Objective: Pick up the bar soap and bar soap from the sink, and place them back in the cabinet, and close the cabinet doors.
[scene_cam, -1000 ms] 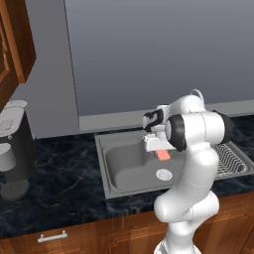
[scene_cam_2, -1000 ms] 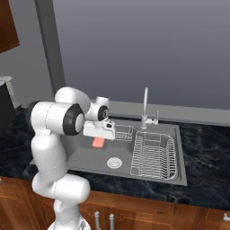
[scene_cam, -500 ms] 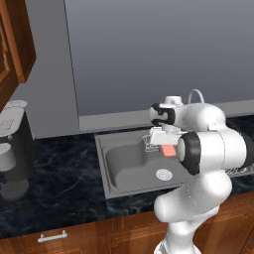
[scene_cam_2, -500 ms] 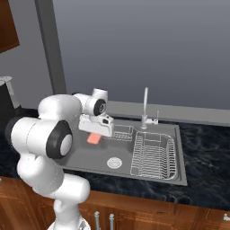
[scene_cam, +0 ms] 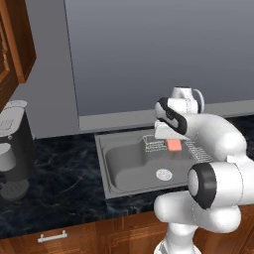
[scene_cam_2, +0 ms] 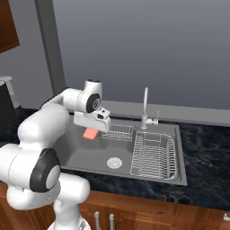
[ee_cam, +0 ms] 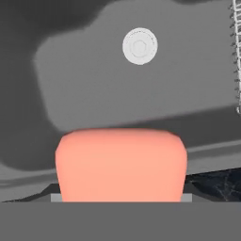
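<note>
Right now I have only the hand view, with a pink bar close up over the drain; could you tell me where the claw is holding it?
Observer: The claw holds the soap over the front edge of the sink, away from the wire basket.
Operator: Thank you. Where is the cabinet from there?
Observer: The wall cabinet hangs high on the left, above the coffee machine.

Your white, dark-jointed arm is bending forward at the elbow, its two-finger hand (scene_cam_2: 91,130) hanging low and pointing down, fingers clamping on a salmon-pink flat bar soap (ee_cam: 121,165).
</note>
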